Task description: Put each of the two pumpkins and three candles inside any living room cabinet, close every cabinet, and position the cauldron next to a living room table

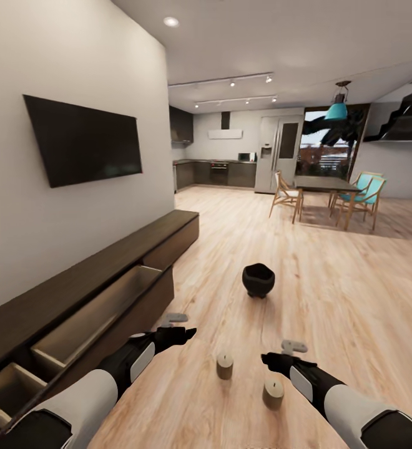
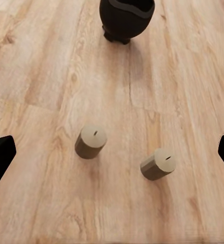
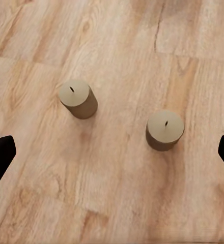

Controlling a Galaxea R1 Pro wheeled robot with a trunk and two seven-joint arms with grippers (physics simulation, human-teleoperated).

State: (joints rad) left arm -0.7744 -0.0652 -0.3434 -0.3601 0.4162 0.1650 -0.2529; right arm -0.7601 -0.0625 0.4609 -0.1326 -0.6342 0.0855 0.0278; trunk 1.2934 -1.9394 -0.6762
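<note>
Beyond two upright candles (image 2: 90,142) (image 2: 158,164), the left wrist view alone catches the cauldron (image 2: 126,18); both hands (image 1: 182,332) (image 1: 273,360) gape wide

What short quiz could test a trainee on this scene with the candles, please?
1. How many candles stand on the floor between the two arms?
2. True or false: the cauldron lies on its side.
3. Which is open: A) the cabinet drawers, B) the fridge?

Key:
1. Two, the left candle and the right candle.
2. False; it stands upright.
3. A. Both the left gripper and the right gripper have open, empty jaws.
</note>
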